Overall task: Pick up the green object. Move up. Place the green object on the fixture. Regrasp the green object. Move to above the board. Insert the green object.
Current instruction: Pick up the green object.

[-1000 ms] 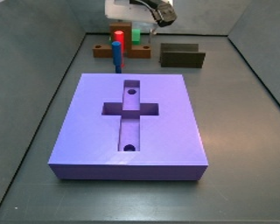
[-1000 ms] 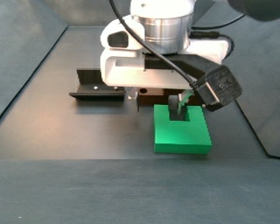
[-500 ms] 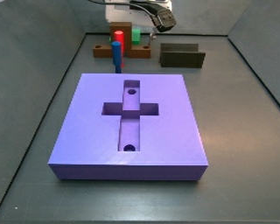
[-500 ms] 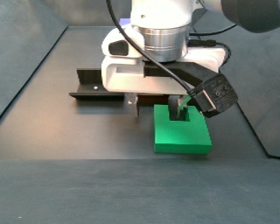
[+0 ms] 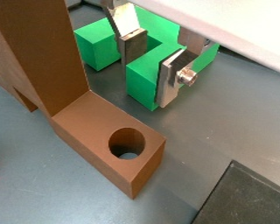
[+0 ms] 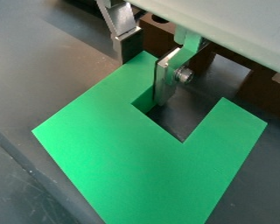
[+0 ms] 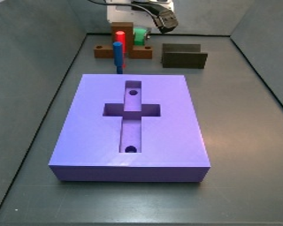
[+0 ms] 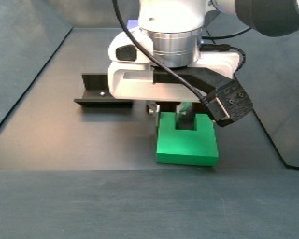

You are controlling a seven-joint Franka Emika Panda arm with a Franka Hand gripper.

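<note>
The green object (image 5: pixel 149 80) stands on the dark floor beside the stand, its notch between two prongs facing the stand in both wrist views. My gripper (image 5: pixel 154 61) is shut on one prong: one finger sits in the notch, the other presses the prong's outer face. From above, the green object (image 6: pixel 119 157) fills a wrist view under the gripper (image 6: pixel 145 61). In the side views the gripper (image 8: pixel 177 110) hangs over the green object (image 8: pixel 187 147), far behind the purple board (image 7: pixel 132 124). The fixture (image 7: pixel 184 56) lies to one side, apart from both.
An orange-brown stand (image 5: pixel 101 140) with a round hole rises right beside the green object. A red peg (image 7: pixel 118 37) and a blue cylinder (image 7: pixel 117 56) stand in front of it. Grey walls (image 7: pixel 38 79) enclose the floor. The fixture (image 8: pixel 102 91) shows as a dark bracket.
The gripper has settled over the green object and its fingers now close on one prong. In a side view the green object has shifted slightly sideways.
</note>
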